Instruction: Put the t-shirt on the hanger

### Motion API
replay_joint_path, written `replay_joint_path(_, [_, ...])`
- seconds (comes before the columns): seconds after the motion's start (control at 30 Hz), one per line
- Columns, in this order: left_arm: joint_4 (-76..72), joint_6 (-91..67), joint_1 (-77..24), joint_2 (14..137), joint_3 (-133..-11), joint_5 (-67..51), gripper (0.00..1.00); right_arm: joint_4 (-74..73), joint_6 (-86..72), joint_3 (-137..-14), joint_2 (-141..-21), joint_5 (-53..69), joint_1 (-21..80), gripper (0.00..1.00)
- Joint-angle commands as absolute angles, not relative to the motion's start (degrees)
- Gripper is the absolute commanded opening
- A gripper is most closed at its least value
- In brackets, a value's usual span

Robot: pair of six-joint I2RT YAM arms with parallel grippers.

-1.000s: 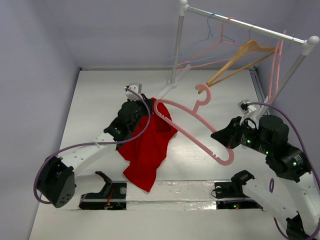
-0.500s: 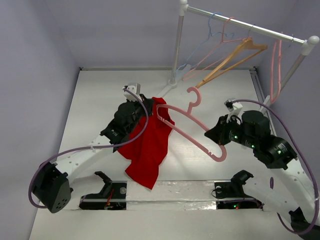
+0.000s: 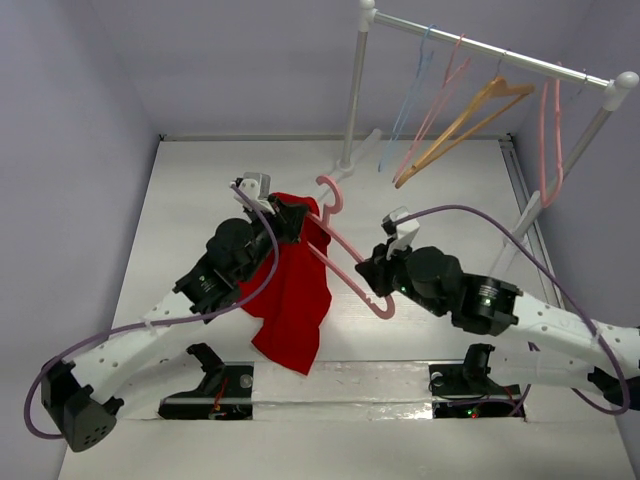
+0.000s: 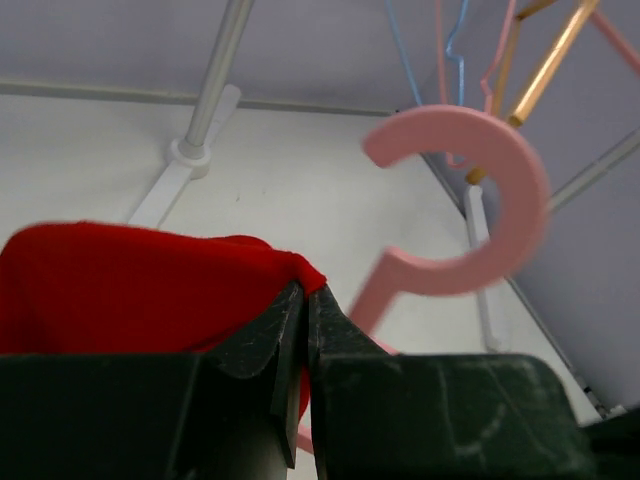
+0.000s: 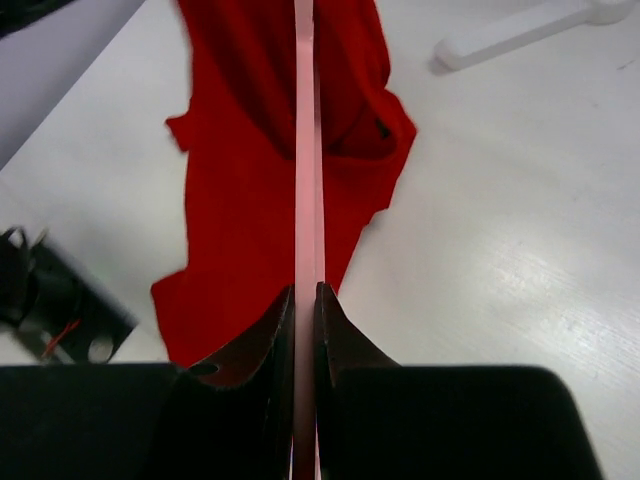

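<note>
The red t-shirt point(image 3: 295, 290) hangs from my left gripper point(image 3: 290, 215), which is shut on a fold of its upper edge point(image 4: 150, 270); its lower part drapes onto the table. My right gripper point(image 3: 375, 275) is shut on the pale pink hanger point(image 3: 345, 250), its near end pinched between the black fingers point(image 5: 345, 350). The hanger's bar runs straight out over the t-shirt point(image 5: 260, 180) in the right wrist view. Its curved hook point(image 4: 480, 200) shows just right of my left gripper's tips point(image 4: 305, 290), close beside the held cloth.
A white garment rail point(image 3: 490, 50) on posts stands at the back right, carrying a light-blue hanger point(image 3: 410, 85), pink hangers point(image 3: 440, 95), an orange-tan one point(image 3: 460, 125) and another pink one point(image 3: 550, 140). Its foot point(image 3: 350, 160) rests on the table behind the t-shirt.
My right arm has swung left, carrying the pink hanger across until its hook reaches the t-shirt's top. My left arm shifted slightly, still holding the shirt up. The rail's hangers have swung.
</note>
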State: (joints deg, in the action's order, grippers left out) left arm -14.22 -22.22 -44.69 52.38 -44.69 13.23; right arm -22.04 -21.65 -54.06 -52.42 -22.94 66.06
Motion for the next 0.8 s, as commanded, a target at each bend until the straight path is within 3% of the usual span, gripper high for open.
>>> replay_joint_path(0.0, [-13.02, -23.82, -46.31, 48.35, -48.25, 15.64, 0.00, -3.80, -21.80, -50.90, -55.28, -36.73, 66.80, 0.00])
replay_joint_path(0.17, [-10.90, -24.26, -46.85, 45.44, -48.95, 16.18, 0.00, 17.35, -16.71, -45.97, -57.91, -38.67, 66.80, 0.00])
replay_joint_path(0.3, [-9.85, -24.52, -47.99, 44.21, -50.44, 16.35, 0.00, 31.08, -11.45, -45.61, -66.85, -39.90, 66.80, 0.00])
replay_joint_path(0.53, [-6.15, -24.43, -48.52, 42.45, -51.86, 16.70, 0.00, 48.50, -5.28, -47.46, -71.45, -39.72, 66.80, 0.00])
replay_joint_path(0.77, [-5.81, -24.79, -50.09, 42.63, -52.03, 15.46, 0.00, 76.09, 19.14, -58.43, -91.38, -41.04, 67.32, 0.00])
